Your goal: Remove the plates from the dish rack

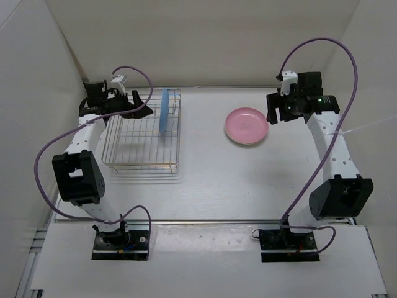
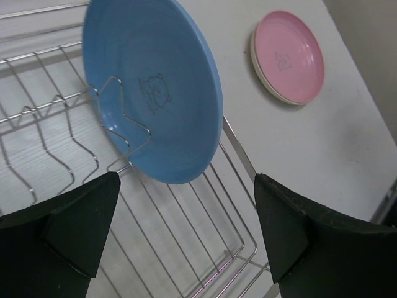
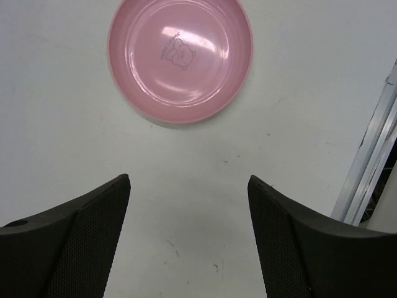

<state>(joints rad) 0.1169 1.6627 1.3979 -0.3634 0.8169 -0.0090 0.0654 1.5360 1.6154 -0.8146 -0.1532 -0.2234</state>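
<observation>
A white worktop [image 1: 205,186] is seen, walled at the back and both sides. The dish rack [image 1: 133,152], made of thin silver wire, is set along the worktop's left edge and reaches toward the far left corner.

A light blue plate [image 2: 155,87] is stood on edge in the far right part of the rack. It is propped against an upright wire divider and tilted slightly. A pink plate [image 1: 246,125] is laid flat on the far half of the worktop, right of centre and well apart from the rack. In the left wrist view a cream plate [image 2: 260,77] is shown directly under it, with only its rim exposed.

A small line drawing [image 3: 181,54] of a bear-like figure is printed at the centre of the pink plate, and a similar one is seen on the blue plate. A short line of tiny script is placed beside the pink plate's figure, but it cannot be read.

The left gripper [image 2: 186,233] is held over the far left part of the rack. Its jaws are spread wide and pointed at the blue plate without touching it. The right gripper [image 3: 189,239] is held just beside the pink plate, toward the right edge. Its jaws are also spread, with only bare worktop between them.
</observation>
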